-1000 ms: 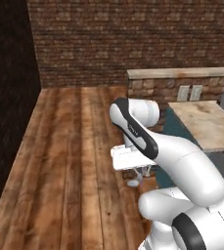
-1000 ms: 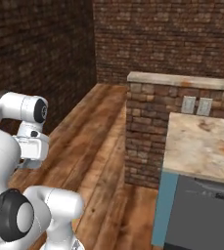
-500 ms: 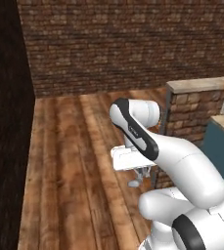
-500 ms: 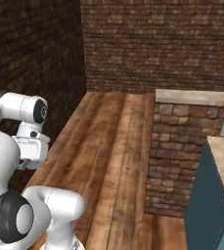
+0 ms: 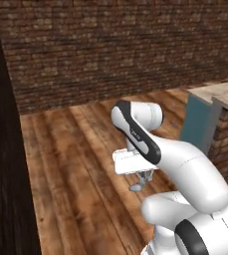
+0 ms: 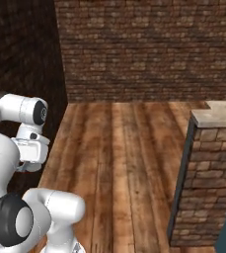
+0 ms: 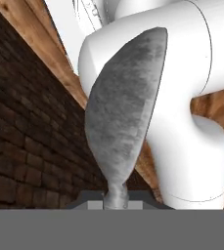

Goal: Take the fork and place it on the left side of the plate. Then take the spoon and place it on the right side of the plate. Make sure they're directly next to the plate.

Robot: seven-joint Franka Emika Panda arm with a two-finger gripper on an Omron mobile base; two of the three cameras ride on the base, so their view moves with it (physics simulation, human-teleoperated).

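My gripper [image 5: 144, 177] hangs low in front of the arm, pointing down over the wooden floor, and is shut on the spoon [image 5: 136, 187]. In the hand view the spoon [image 7: 121, 127] stands straight up from between the fingertips. Its grey oval bowl is close to the lens, and its neck is pinched at the gripper [image 7: 116, 201]. The fork and the plate are out of view.
A brick-sided counter [image 5: 224, 99] with a pale stone top and a teal side panel [image 5: 199, 124] stands at the right, also seen as the counter [image 6: 215, 148]. A brick wall [image 5: 110, 45] closes the back and a dark wall [image 5: 6, 174] the left. Wooden floor [image 6: 119, 148] lies between.
The counter has slid to the right and the far left wall corner to the left in both base views, so the base has driven forward, turning slightly right. The arm and the held spoon keep the same pose.
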